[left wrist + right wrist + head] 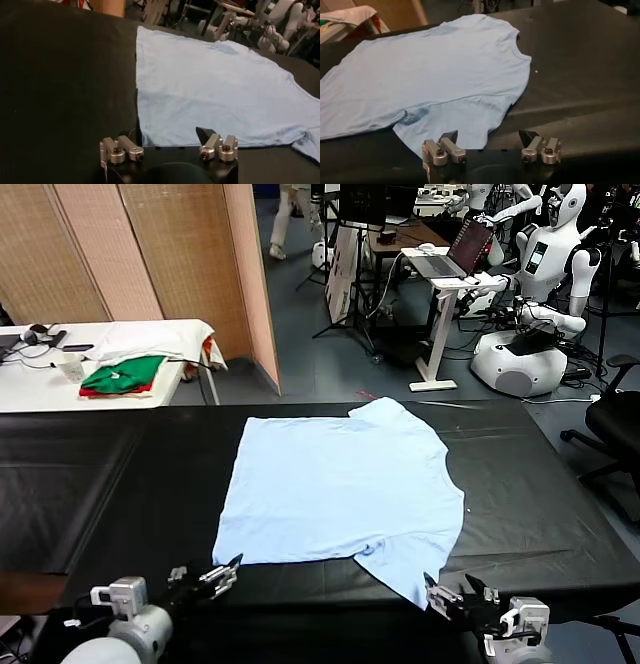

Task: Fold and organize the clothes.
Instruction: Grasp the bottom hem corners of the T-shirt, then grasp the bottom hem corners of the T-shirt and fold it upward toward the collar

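Observation:
A pale sky-blue T-shirt (340, 484) lies spread flat on the black table (120, 484), its hem to the left and its neck to the right. One sleeve points to the far side and the other to the near edge. My left gripper (215, 576) hovers open at the near edge, just in front of the shirt's near hem corner (145, 137). In the left wrist view that gripper (165, 142) has nothing between its fingers. My right gripper (450, 596) is open beside the near sleeve (445, 120). Its own view shows the right gripper (488, 136) holding nothing.
A white table (30, 389) at the back left carries green-and-red folded garments (122, 376) and a white cloth (150, 339). A wooden screen (150, 254) stands behind it. Other robots (530, 314), a laptop stand (440, 294) and an office chair (615, 424) are on the right.

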Controlling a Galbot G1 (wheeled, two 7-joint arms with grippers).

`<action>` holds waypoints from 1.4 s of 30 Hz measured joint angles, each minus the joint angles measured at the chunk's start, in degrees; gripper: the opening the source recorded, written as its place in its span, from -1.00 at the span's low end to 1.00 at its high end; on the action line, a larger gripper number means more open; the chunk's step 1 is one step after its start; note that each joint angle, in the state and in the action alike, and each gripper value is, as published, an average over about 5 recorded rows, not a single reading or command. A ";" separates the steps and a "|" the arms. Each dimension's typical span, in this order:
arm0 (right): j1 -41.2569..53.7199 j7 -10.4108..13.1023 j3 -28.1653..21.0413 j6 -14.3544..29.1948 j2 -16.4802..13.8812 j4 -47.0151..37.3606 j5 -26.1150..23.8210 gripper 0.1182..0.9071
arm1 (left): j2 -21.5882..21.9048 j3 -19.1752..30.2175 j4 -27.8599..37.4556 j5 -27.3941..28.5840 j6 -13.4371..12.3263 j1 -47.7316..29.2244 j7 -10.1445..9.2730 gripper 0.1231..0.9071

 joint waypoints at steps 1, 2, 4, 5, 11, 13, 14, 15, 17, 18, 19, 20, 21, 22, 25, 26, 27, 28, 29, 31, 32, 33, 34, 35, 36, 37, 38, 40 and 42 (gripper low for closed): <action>0.05 0.02 -0.14 0.00 0.03 -0.09 -0.06 1.00 | 0.00 -0.08 0.09 0.13 0.14 -0.02 0.19 1.00; 0.08 0.04 -0.29 0.00 0.05 -0.17 -0.10 1.00 | 0.00 -0.14 0.15 0.23 0.25 -0.04 0.29 1.00; 0.21 0.09 -0.83 -0.01 0.13 -0.52 -0.26 0.99 | -0.04 -0.33 0.43 0.74 0.61 -0.12 0.65 1.00; 0.30 0.11 -1.09 -0.02 0.16 -0.72 -0.37 0.98 | -0.09 -0.35 0.55 0.99 0.63 -0.16 0.63 1.00; 0.74 0.30 -2.49 0.11 0.47 -1.89 -1.34 0.59 | -0.43 -0.25 1.51 2.30 0.35 -0.31 0.30 0.99; 0.74 0.38 -2.68 0.20 0.51 -2.14 -1.44 0.47 | -0.42 -0.19 1.86 2.61 0.13 -0.26 0.27 0.91; 0.72 0.41 -2.73 0.23 0.51 -2.22 -1.47 0.42 | -0.41 -0.13 2.03 2.74 0.01 -0.26 0.27 0.85; 0.70 0.43 -2.75 0.25 0.51 -2.26 -1.48 0.32 | -0.43 -0.03 2.23 2.90 -0.11 -0.30 0.27 0.76; 0.63 0.46 -2.77 0.25 0.51 -2.27 -1.49 0.06 | -0.53 0.25 2.64 3.29 -0.38 -0.45 0.27 0.54; 0.57 0.50 -2.77 0.22 0.51 -2.26 -1.49 -0.08 | -0.62 0.41 2.84 3.47 -0.49 -0.54 0.28 0.41; 0.50 0.56 -2.77 0.17 0.51 -2.24 -1.49 -0.27 | -0.71 0.54 2.98 3.61 -0.58 -0.61 0.31 0.24; 0.41 0.64 -2.77 0.10 0.51 -2.20 -1.50 -0.42 | -0.78 0.65 3.08 3.69 -0.64 -0.64 0.34 0.11; 0.32 0.76 -2.76 0.01 0.51 -2.13 -1.51 -0.55 | -0.86 0.74 3.15 3.74 -0.68 -0.65 0.37 -0.04; 0.19 0.89 -2.74 -0.12 0.51 -2.00 -1.52 -0.71 | -0.92 0.82 3.17 3.79 -0.67 -0.65 0.39 -0.23; -0.34 1.14 -2.45 -0.68 0.48 -1.28 -1.48 -0.93 | -1.05 1.04 3.17 3.95 -0.46 -0.64 0.38 -0.68; -0.58 1.21 -2.27 -0.94 0.47 -0.90 -1.45 -0.95 | -1.07 1.11 3.18 4.01 -0.38 -0.59 0.36 -0.79; -0.85 1.29 -2.08 -1.18 0.45 -0.49 -1.43 -0.94 | -1.08 1.16 3.19 4.09 -0.32 -0.48 0.34 -0.85; -1.16 1.42 -1.87 -1.39 0.44 0.01 -1.40 -0.94 | -1.09 1.22 3.20 4.18 -0.29 -0.34 0.33 -0.92; -1.51 1.58 -1.68 -1.53 0.43 0.56 -1.39 -0.94 | -1.09 1.26 3.19 4.28 -0.30 -0.16 0.32 -0.94; -2.32 2.01 -1.38 -1.65 0.45 1.82 -1.39 -0.94 | -1.11 1.26 3.05 4.50 -0.42 0.28 0.26 -0.94; -2.82 2.21 -1.27 -1.65 0.46 2.52 -1.39 -0.94 | -1.12 1.19 2.91 4.64 -0.51 0.54 0.20 -0.94; -3.35 2.39 -1.19 -1.65 0.48 3.21 -1.39 -0.94 | -1.11 1.04 2.68 4.75 -0.60 0.86 0.12 -0.94; -3.91 2.52 -1.15 -1.65 0.49 3.87 -1.39 -0.94 | -1.08 0.83 2.38 4.86 -0.67 1.26 -0.01 -0.94; -4.49 2.60 -1.16 -1.65 0.47 4.50 -1.39 -0.94 | -1.06 0.57 2.01 4.94 -0.72 1.72 -0.18 -0.94; -5.08 2.64 -1.19 -1.65 0.42 5.11 -1.39 -0.94 | -1.03 0.26 1.56 4.99 -0.74 2.25 -0.40 -0.94; -5.60 2.67 -1.27 -1.65 0.35 5.64 -1.39 -0.94 | -1.02 -0.09 1.02 5.01 -0.74 2.86 -0.69 -0.94; -6.06 2.68 -1.35 -1.66 0.26 6.11 -1.39 -0.94 | -1.04 -0.44 0.40 5.01 -0.74 3.53 -1.02 -0.94; -6.66 2.68 -1.43 -1.65 0.08 6.81 -1.38 -0.94 | -1.21 -1.18 -1.01 5.00 -0.75 4.99 -1.74 -0.94; -6.75 2.48 -1.23 -1.65 -0.03 7.10 -1.34 -0.94 | -1.48 -1.85 -2.55 5.01 -0.75 6.51 -2.35 -0.94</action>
